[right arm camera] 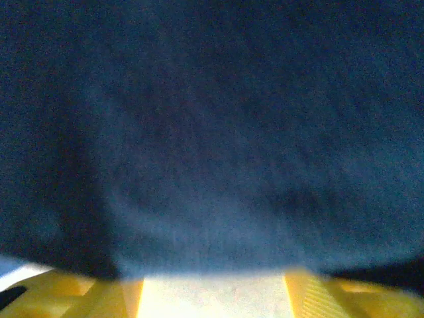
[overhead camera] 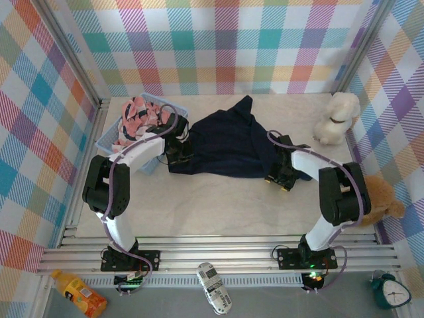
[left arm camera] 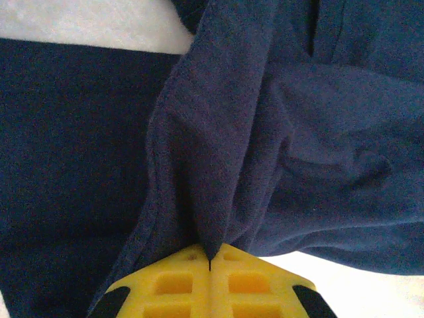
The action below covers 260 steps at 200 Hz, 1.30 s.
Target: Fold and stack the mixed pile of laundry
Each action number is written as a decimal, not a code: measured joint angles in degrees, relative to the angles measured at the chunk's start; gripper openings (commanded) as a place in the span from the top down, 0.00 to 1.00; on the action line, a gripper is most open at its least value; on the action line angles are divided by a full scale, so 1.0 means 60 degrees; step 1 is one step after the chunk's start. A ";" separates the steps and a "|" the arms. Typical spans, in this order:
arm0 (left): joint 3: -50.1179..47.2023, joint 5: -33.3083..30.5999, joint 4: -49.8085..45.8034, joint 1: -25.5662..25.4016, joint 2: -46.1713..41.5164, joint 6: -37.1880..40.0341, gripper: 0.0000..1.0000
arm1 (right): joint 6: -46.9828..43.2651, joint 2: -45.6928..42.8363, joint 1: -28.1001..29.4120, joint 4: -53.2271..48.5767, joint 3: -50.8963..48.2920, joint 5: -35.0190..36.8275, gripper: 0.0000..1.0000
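The big dark navy T-shirt (overhead camera: pixel 225 142) lies spread out on the table (overhead camera: pixel 218 205), near the middle of the overhead picture and a bit toward the top. The pink garment (overhead camera: pixel 136 118) sits bunched up in the light blue basket (overhead camera: pixel 106 141) at the upper left, just beside the shirt. The left gripper (overhead camera: pixel 179 154) is at the shirt's left edge. Its own camera shows its fingers (left arm camera: pixel 172 285) pressed tight together at the bottom of the frame, pinching a fold of the shirt (left arm camera: pixel 218 165). The right gripper (overhead camera: pixel 283 177) is at the shirt's lower right corner. In its camera the fingers (right arm camera: pixel 73 288) stand apart with bare table between them, and the blurry shirt (right arm camera: pixel 212 132) hangs just past the tips. A white plush dog (overhead camera: pixel 338 118) sits at the upper right
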 measured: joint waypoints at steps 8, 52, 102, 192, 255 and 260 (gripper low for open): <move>-0.0066 -0.0004 0.0007 0.0000 0.0000 -0.0018 1.00 | -0.0022 0.0066 0.0000 -0.0106 0.0091 0.0098 0.48; -0.0193 -0.0106 0.0018 0.0000 0.0000 -0.0018 1.00 | -0.0506 0.0138 0.0044 0.0193 0.0568 0.0925 0.42; -0.0193 -0.0219 -0.0025 0.0000 0.0000 -0.0011 1.00 | -0.0750 0.0678 0.0044 0.0612 0.0787 0.1242 0.56; -0.0062 -0.0550 -0.0299 0.0007 0.0299 0.0248 1.00 | -0.1064 -0.1683 0.0044 -0.0131 0.0339 0.1293 1.00; 0.0324 -0.0790 -0.0590 0.0029 0.0612 0.0758 1.00 | -0.1475 -0.3231 -0.0991 -0.1239 0.2561 0.1042 1.00; 0.0321 -0.0809 -0.0597 0.0029 0.0612 0.0790 1.00 | -0.1559 -0.2874 -0.1188 -0.1169 0.3024 0.0998 1.00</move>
